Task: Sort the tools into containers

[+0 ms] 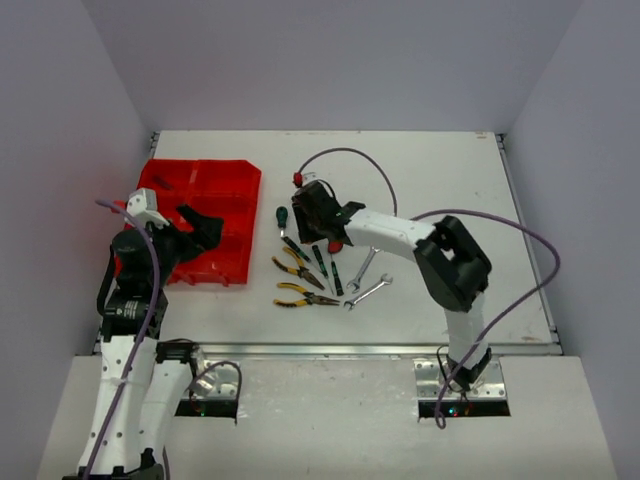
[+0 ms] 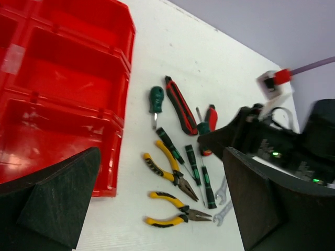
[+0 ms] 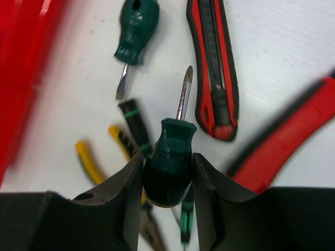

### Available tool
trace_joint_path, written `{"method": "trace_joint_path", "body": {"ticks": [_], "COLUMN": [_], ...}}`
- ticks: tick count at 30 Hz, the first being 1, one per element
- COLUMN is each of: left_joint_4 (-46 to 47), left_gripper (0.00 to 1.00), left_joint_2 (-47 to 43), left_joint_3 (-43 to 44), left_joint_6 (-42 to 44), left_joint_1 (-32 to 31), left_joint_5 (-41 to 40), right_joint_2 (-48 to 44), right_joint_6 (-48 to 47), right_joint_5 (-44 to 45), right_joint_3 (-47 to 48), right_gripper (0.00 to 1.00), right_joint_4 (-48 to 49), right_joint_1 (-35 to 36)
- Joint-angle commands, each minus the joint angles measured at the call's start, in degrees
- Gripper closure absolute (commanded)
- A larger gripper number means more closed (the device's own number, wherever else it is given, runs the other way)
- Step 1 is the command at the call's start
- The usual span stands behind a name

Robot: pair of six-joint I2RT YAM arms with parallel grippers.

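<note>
Overhead: red tray (image 1: pixel 215 190) at the left of the table (image 1: pixel 450 200). The left gripper (image 1: pixel 180 220) hangs over its near part. Pliers (image 1: pixel 297 271) and wrenches (image 1: pixel 366 281) lie clustered just right of the tray, and the right gripper (image 1: pixel 305 205) is low at the cluster's far end.

Left wrist: fingers (image 2: pixel 57 198) spread wide, released, nothing between them. Below lie a stubby slotted screwdriver (image 2: pixel 156 100), a red-black knife (image 2: pixel 180 104) and thin green-black screwdrivers (image 2: pixel 193 164), all on the table beside the tray.

Right wrist: fingers (image 3: pixel 118 193) clenched on the green handle of a stubby Phillips screwdriver (image 3: pixel 168 167), tip pointing away. Cannot tell whether it is lifted.
</note>
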Motion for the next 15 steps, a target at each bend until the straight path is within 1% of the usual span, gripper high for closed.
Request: {"method": "trace_joint_path", "body": {"ticks": [1,4,5,6,8,9,12,13,14,15], "left_joint_4": [9.7,26.3,32.0,35.4,39.3,40.4,37.3,37.2,36.8,36.8], "left_gripper": [0.00,0.00,0.00,0.00,0.00,0.00,0.03,0.04,0.08,0.09], "left_joint_2": [2.4,5.1,6.2,7.2,8.3,8.5,8.7,8.9,9.5,9.7], "left_joint_3": [-1.0,-8.4,-10.3,-11.1,-10.7,-10.2,-7.7,-7.6,-7.8,-8.4], "left_joint_6": [-7.5,-19.7,-23.5,-26.1,-29.4,-30.3,-29.1,-29.0,-28.7,-28.7], "left_joint_1": [-0.3,-0.6,-0.8,-1.2,-2.9,-4.2,-9.4,-9.9,-12.1,-12.7], "left_joint_5": [18.0,32.8,35.2,36.4,36.7,36.5,33.4,32.5,31.4,30.7], "right_joint_2": [-21.5,-28.9,-30.9,-32.5,-35.7,-37.0,-40.1,-40.2,-40.8,-40.9], "right_joint_6": [-6.4,-7.4,-7.5,-7.7,-7.1,-6.7,-4.8,-4.4,-3.6,-3.2], "right_joint_5": [-12.4,-22.8,-26.0,-29.1,-34.9,-37.1,-41.1,-42.3,-43.2,-43.7], "right_joint_3": [-11.5,-22.2,-23.9,-25.4,-29.1,-30.5,-31.8,-31.8,-31.9,-31.9], "right_gripper": [0.81,0.82,0.82,0.82,0.82,0.83,0.83,0.83,0.83,0.83], "right_joint_4": [17.1,25.3,26.3,27.3,31.6,33.4,35.9,36.1,36.9,37.1], "right_joint_1": [0.5,0.5,0.5,0.5,0.5,0.5,0.5,0.5,0.5,0.5]}}
